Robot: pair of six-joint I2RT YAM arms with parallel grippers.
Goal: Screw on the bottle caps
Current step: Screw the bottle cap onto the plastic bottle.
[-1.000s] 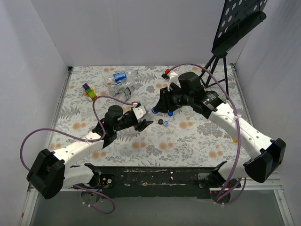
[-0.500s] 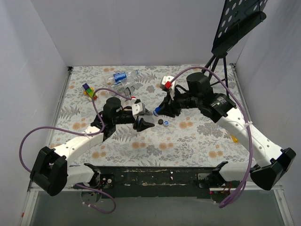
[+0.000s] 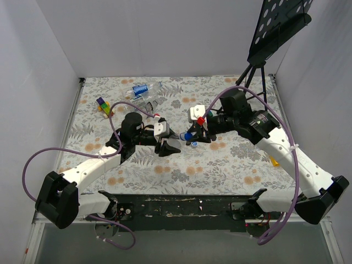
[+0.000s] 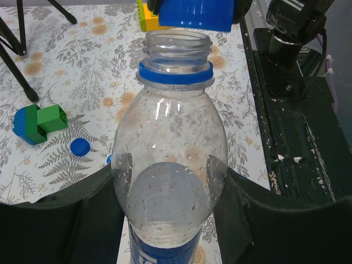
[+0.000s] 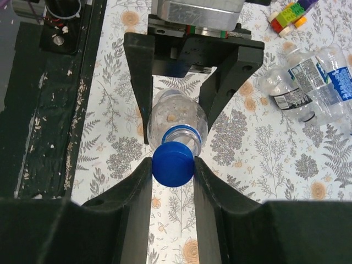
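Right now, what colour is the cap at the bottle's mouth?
The cap is blue; clearest in right wrist view.

Cap point(image 4: 195, 14) just beside bottle point(image 4: 170, 165) mouth

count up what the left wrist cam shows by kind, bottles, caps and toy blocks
bottles: 1, the clear bottle
blue caps: 2, one over its neck, one on the table
toy blocks: 2, one blue-and-green, one yellow and half hidden
total: 5
a blue sliver by the bottle is too hidden to count
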